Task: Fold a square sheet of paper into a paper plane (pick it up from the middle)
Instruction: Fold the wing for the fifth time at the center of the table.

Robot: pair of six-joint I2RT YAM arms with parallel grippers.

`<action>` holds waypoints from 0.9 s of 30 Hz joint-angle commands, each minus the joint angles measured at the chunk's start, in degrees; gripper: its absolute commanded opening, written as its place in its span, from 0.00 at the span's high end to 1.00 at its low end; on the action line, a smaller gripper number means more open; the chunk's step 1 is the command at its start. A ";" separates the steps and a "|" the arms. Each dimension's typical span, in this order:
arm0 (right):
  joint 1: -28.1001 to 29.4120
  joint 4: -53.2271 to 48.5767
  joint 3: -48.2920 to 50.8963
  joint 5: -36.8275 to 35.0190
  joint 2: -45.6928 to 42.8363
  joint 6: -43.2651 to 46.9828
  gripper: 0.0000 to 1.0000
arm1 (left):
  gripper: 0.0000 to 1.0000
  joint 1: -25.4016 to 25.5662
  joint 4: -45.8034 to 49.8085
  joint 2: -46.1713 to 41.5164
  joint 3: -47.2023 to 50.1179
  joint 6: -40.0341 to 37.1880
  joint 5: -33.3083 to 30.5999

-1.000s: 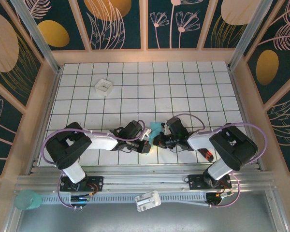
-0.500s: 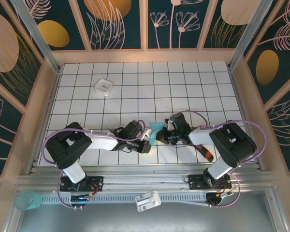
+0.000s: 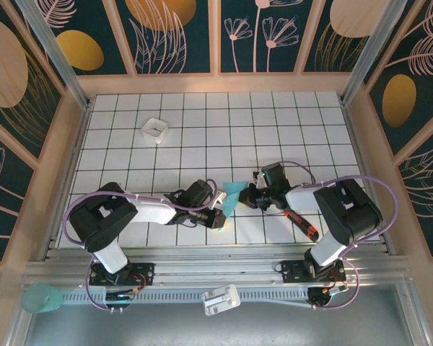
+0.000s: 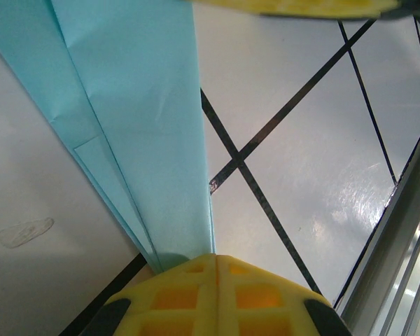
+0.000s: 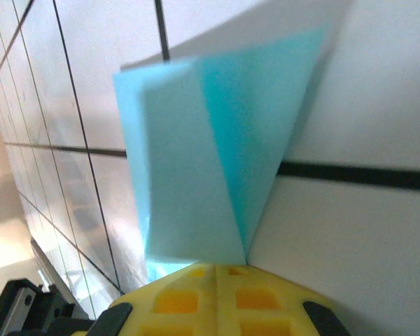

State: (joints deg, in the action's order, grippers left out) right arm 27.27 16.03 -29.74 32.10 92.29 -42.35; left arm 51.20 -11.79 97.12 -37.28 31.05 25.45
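Dark panels painted with leaves and golden ovals close the room on three sides, and below them lies the white counter [image 3: 224, 122] with its black grid. Both arms are bent low over the near middle of it, and their heads almost meet.

Between them is the paper plane [image 3: 233, 192], a narrow turquoise piece which is much smaller than a full sheet. The left pincer [image 3: 220, 210] is clenched on one end of it. In the left wrist view the paper [image 4: 140, 126] runs as a long strip with several layered creases straight into the closed yellow pads [image 4: 215, 269]. The right pincer [image 3: 247, 196] is also clenched on it. There the paper [image 5: 210, 161] is a folded, pointed flap which stands tilted above the counter.

I judge the task well advanced, because the long folds are made. The last wing folds and the release seem to be left. Whether the shape is symmetric, I cannot tell.

Well apart lie a red-and-black pen-like tool [image 3: 303, 223] and a small white tray [image 3: 154, 129].
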 commanded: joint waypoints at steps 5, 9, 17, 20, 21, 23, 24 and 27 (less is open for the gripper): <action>-5.14 -1.69 -2.32 -6.17 3.04 3.08 1.00 | 1.00 0.51 11.43 3.46 3.52 -1.17 -2.01; -6.73 -2.23 -3.63 -6.34 3.82 3.96 1.00 | 1.00 0.52 11.35 3.49 3.54 -1.08 -1.90; -10.14 -3.33 -6.50 -6.63 6.87 5.42 1.00 | 1.00 0.58 11.26 3.15 3.63 -0.92 -1.72; -11.58 -3.91 -7.66 -6.56 7.78 6.20 1.00 | 1.00 0.53 11.35 2.65 3.56 -0.78 -1.81; -12.24 -4.15 -8.15 -6.32 7.90 6.46 1.00 | 1.00 0.55 11.35 2.48 3.44 -0.63 -1.81; -13.31 -4.34 -8.87 -5.72 7.51 6.89 1.00 | 1.00 0.57 11.27 1.86 3.19 0.03 -1.99; -13.88 -4.56 -9.33 -5.33 7.02 7.24 1.00 | 1.00 0.54 10.94 1.48 3.02 0.53 -2.17; -14.35 -5.00 -10.19 -3.58 3.64 8.61 1.00 | 1.00 0.55 9.66 -0.24 2.18 2.56 -2.15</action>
State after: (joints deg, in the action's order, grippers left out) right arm 13.19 13.02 -38.68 30.02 98.21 -36.38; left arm 51.22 -11.75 96.64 -37.12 31.81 25.39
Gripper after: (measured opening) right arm 0.042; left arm 0.061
